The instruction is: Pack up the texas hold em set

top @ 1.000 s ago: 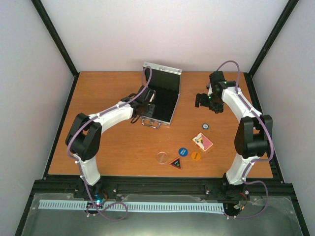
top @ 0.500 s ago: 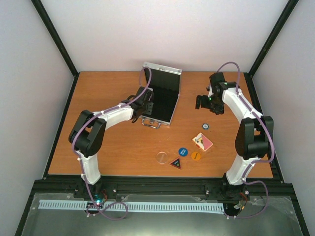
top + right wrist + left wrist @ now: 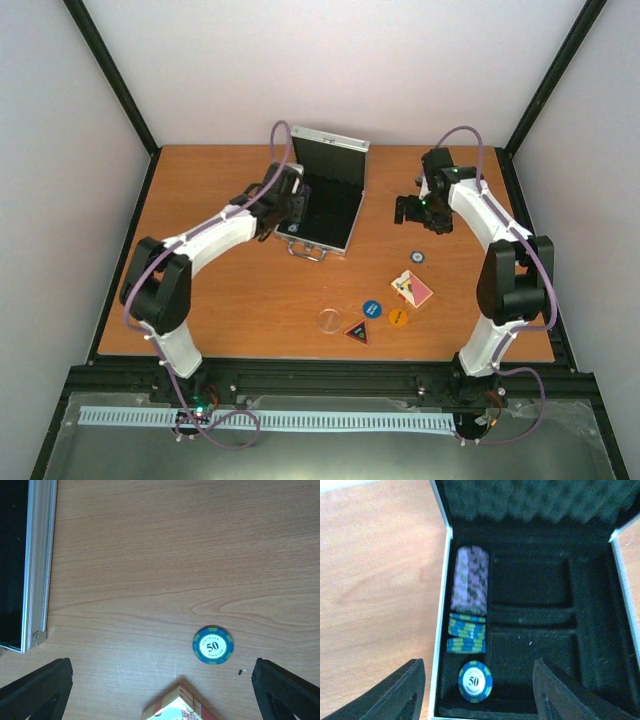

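1. Spreading across the middle of the overhead view, the orange-brown wooden worktop (image 3: 200, 290) sits between plain white walls (image 3: 330, 60). Black frame posts (image 3: 110, 70) slant up in the upper corners.
2. The silver case (image 3: 340, 210) lies open at upper centre of that view. Its lid is raised toward the back wall and its handle (image 3: 307, 251) faces the arms.
3. Loose on the wood to the lower right of the case lie several pieces:
   - a lone chip (image 3: 417, 257)
   - the red-backed card deck (image 3: 411, 289)
   - a blue round button (image 3: 372, 308)
   - an orange round button (image 3: 398, 317)
   - a triangular button (image 3: 357, 331)
   - a clear disc (image 3: 328, 320)
4. The left end effector (image 3: 283, 212) hangs over the case's left side. The left wrist view shows the inside of the case most closely:
   - The fingers stand apart and hold nothing.
   - A row of purple chips (image 3: 469, 580) and blue-green chips (image 3: 466, 632) stands on edge in the left slot of the black lining.
   - A blue "50" chip (image 3: 475, 681) lies face up at the slot's near end.
5. The right end effector (image 3: 412, 208) hovers just right of the case. The right wrist view adds close detail:
   - The jaws are spread wide and grip nothing.
   - The lone chip reads "50".
   - The deck's corner pokes in at the bottom edge.
   - The case's silver rim runs down the upper left.
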